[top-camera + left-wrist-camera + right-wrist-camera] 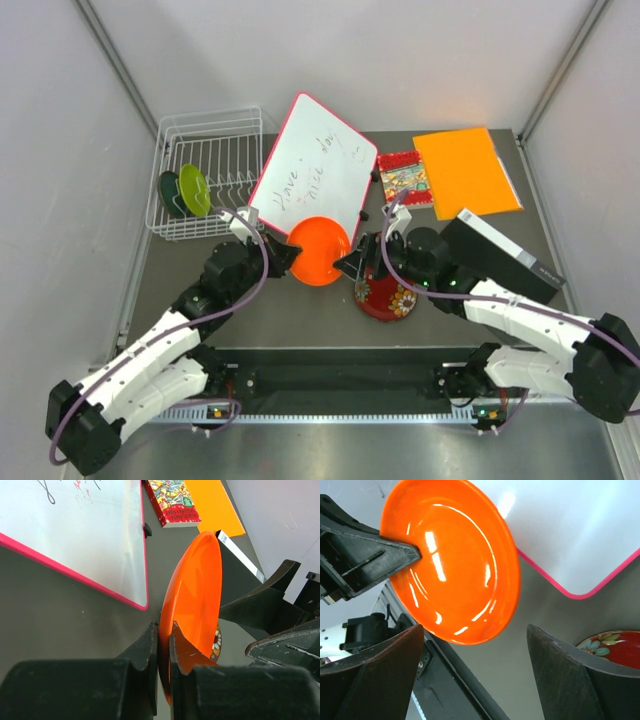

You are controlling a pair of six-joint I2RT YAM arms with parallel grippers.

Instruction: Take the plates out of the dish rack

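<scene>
My left gripper [287,255] is shut on the rim of the orange plate [320,251], held tilted above the table centre; the wrist view shows the jaws pinching the plate's edge [192,600]. My right gripper [352,266] is open and empty just right of the orange plate [450,565], which sits beyond its fingertips. The dark red plate [385,295] with patterned upper face lies on the table under the right arm, also seen in the right wrist view [612,647]. The lime green plate [195,189] and dark teal plate [171,194] stand upright in the white wire dish rack [235,125].
A pink-framed whiteboard [315,165] lies next to the rack, partly behind the orange plate. A red booklet [403,178], an orange folder [466,172] and a black box [500,255] lie at the back right.
</scene>
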